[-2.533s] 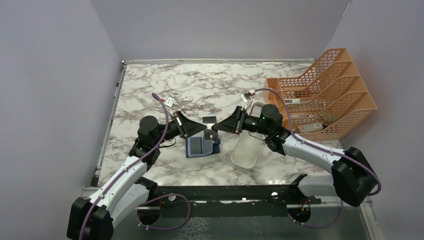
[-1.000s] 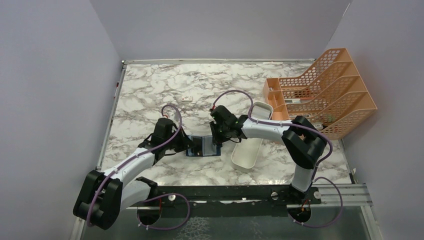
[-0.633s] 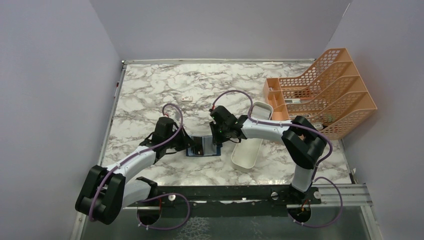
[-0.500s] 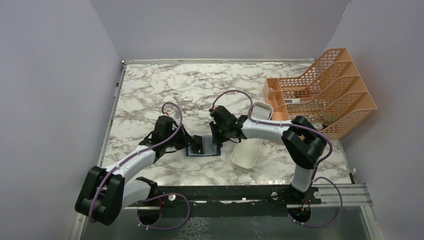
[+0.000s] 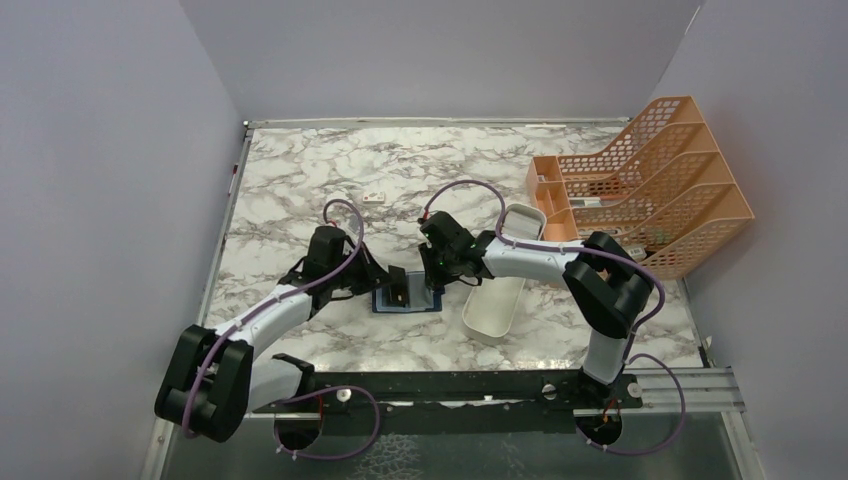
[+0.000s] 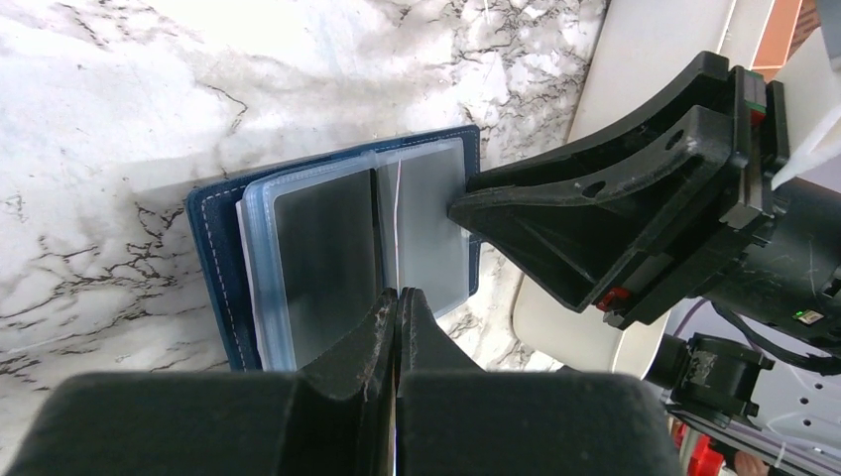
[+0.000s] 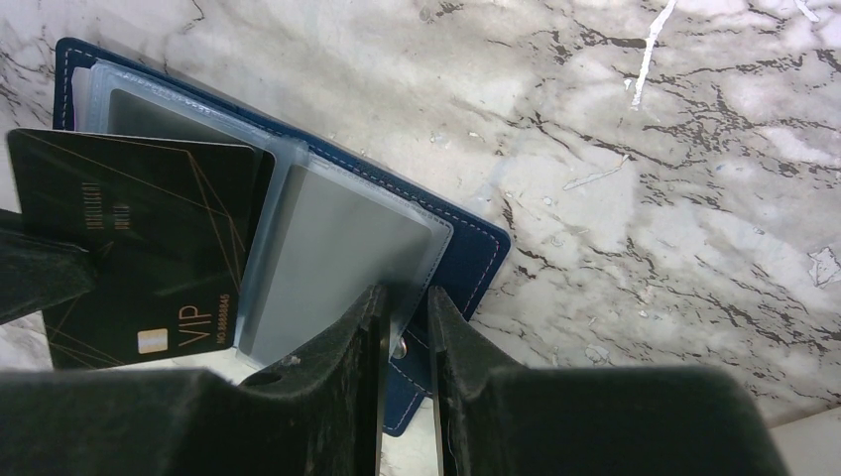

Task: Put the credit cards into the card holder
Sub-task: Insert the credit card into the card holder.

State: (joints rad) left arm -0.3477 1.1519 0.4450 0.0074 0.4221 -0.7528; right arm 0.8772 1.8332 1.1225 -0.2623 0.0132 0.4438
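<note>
We are seeing the left gripper (image 6: 397, 297), clamped on a black card (image 7: 139, 248), newly tilting it over the card holder (image 7: 466, 248) from nine o'clock. The right gripper (image 7: 404, 317) is pinching the holder's three-o'clock edge, readying insertion.

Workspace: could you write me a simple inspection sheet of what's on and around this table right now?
Surface: marble table, no spills seen.
Job's things: card holder lies open on the table; one black credit card held over its clear sleeves.
Clutter: white tray, orange rack, small white block.
Grippers: left gripper, fingers shut on the credit card; right gripper, fingers seemingly pinching a sleeve of the card holder.
Cables: purple cables loop above both arms.
Surroundings: plain grey walls.
</note>
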